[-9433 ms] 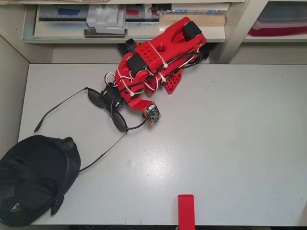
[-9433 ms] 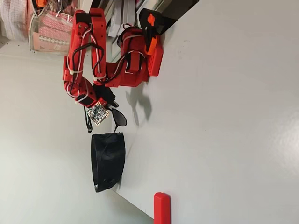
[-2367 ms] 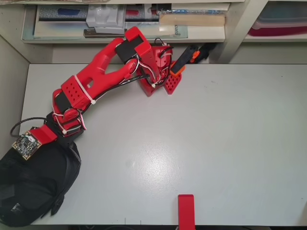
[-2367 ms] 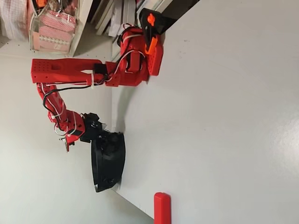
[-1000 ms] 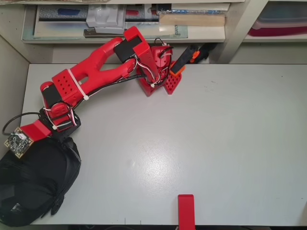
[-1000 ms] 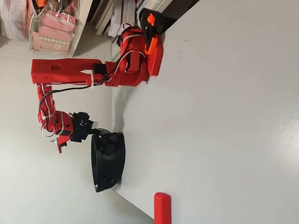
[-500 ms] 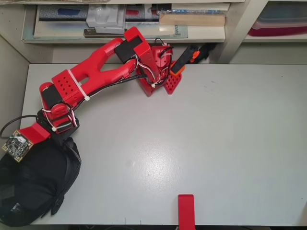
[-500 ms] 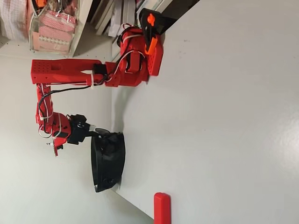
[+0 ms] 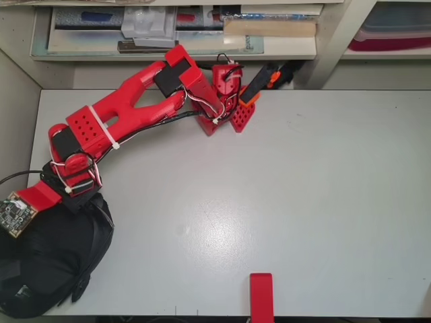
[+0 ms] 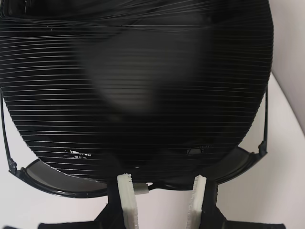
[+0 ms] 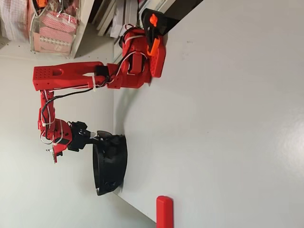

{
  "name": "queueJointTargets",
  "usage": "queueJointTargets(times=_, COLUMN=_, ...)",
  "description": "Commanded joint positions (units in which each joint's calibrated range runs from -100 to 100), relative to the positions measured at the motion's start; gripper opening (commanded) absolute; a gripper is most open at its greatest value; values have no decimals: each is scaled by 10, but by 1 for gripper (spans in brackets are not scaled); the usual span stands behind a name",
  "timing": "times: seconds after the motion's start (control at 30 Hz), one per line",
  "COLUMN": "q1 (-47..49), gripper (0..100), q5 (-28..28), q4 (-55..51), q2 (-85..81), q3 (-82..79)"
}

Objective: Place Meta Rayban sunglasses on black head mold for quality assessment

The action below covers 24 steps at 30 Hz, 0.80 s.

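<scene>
The black head mold (image 9: 54, 262) sits at the table's front left corner in the overhead view and fills the wrist view (image 10: 143, 86) as a ridged dome. The black-framed sunglasses (image 10: 52, 179) wrap the near side of the dome, with lenses at lower left and lower right and thin temple arms running up both sides. In the fixed view the glasses (image 11: 107, 136) sit at the top of the mold (image 11: 111, 166). My gripper (image 10: 162, 202) is at the glasses' bridge. Its white-padded fingers (image 10: 127, 200) stand apart, one on each side of the bridge. In the fixed view the gripper (image 11: 90, 137) hovers just beside the mold.
A red block (image 9: 261, 296) stands at the table's front edge, also in the fixed view (image 11: 164, 211). The arm's base (image 9: 225, 101) is clamped at the back edge. Shelves with books (image 9: 182, 30) run behind. The grey table (image 9: 269, 202) stretches to the right.
</scene>
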State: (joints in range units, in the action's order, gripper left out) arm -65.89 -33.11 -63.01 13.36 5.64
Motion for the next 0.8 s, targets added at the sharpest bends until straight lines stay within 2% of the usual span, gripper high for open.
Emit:
queueJointTargets(times=0.0, q1=-14, gripper=65, q5=4, q4=-50, q2=-25, q3=63)
queueJointTargets(times=0.2, q1=-6, gripper=66, q5=-1, q4=-75, q2=-35, q3=66)
queueJointTargets(times=0.77, q1=14, gripper=66, q5=-11, q4=-42, q2=8, q3=66)
